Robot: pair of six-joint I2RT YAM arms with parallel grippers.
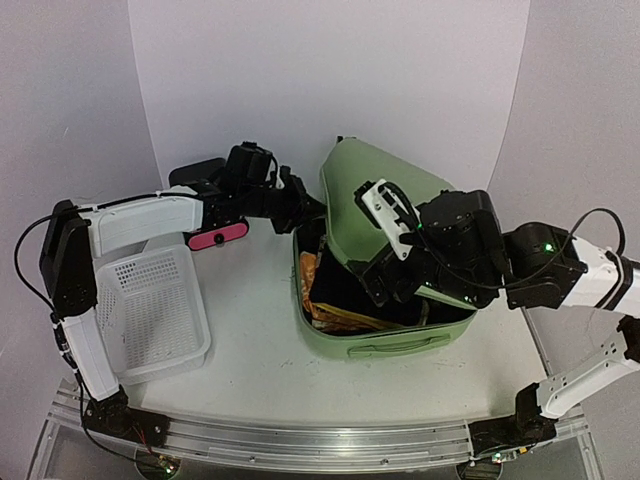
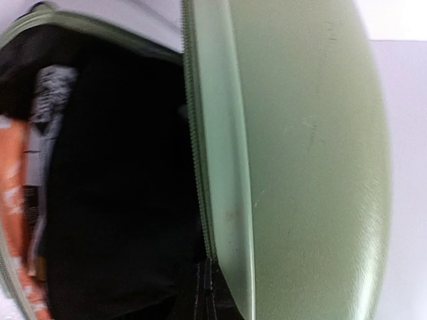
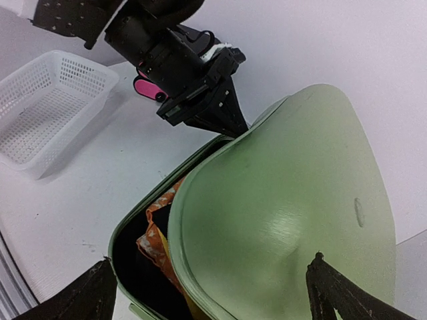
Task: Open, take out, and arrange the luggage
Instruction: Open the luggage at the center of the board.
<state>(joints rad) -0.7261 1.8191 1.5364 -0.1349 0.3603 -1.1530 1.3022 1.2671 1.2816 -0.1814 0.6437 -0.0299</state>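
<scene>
Two arms meet over the green suitcase (image 1: 400, 345), which lies on the right half of the desk (image 1: 250, 370) with its base flat and its lid (image 1: 345, 170) partly raised. In the top view the right arm covers much of the lid and the inside, so the hinge line and the right wall are hidden, and no wheels can be made out.

The left fingers (image 1: 303, 212) are pressed together at the lid's far left edge. Whether they pinch the zipper or the rim cannot be told. The left wrist view shows just their tips at its bottom edge, with the zipper seam, the green shell and dark lining, all blurred.

The right fingers (image 1: 395, 285) stand wide apart over the lid, holding nothing. The right wrist view shows the fingertips (image 3: 87, 293) on either side of the shell. It also shows the gap opening to the left, with orange stuff (image 3: 152, 233) inside, cut off by the lid.

The handle wall faces near. The long axis seems to run left to right, slightly slanted, but too much is covered to be sure.

A white basket (image 1: 150, 310) lies on the left. A black box with a pink front (image 1: 218, 237) sits just beyond it, partly under the left arm.
</scene>
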